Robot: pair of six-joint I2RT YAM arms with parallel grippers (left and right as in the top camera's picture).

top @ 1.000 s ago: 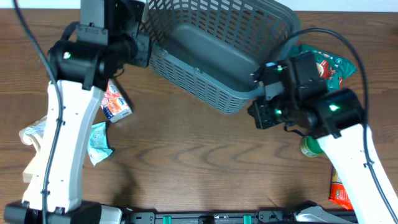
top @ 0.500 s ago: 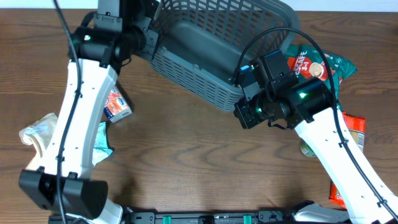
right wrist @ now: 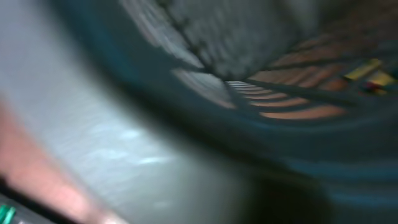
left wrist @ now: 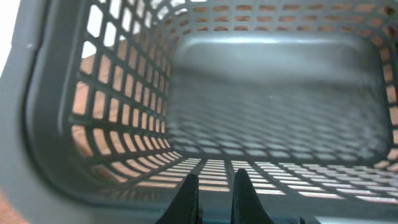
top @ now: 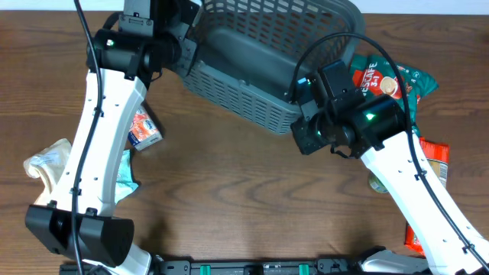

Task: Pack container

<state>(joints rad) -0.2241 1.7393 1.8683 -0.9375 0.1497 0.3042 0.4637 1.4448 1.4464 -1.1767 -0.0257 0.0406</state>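
Observation:
The container [top: 252, 53] is a large dark grey slotted basket at the back centre, tilted so that its front wall and inside show. My left gripper [top: 189, 55] is at its left rim. In the left wrist view the two dark fingers [left wrist: 188, 198] stand close together on the rim, looking into the empty container [left wrist: 273, 93]. My right gripper [top: 303, 103] is pressed against the container's front right corner. The right wrist view is blurred and shows only the rim and lattice [right wrist: 261, 81]; its fingers do not show.
Left of the container lie a red and white packet [top: 142, 128], a pale teal wrapper [top: 122, 174] and a crumpled beige bag [top: 42, 164]. On the right lie a red and green coffee pouch [top: 386, 80], an orange packet [top: 435, 160], a green-yellow item [top: 377, 183] and another orange packet [top: 416, 235].
My right gripper has moved left and down, closer against the container's front right corner. My left arm has swung to the right at the left rim. The container shifted slightly.

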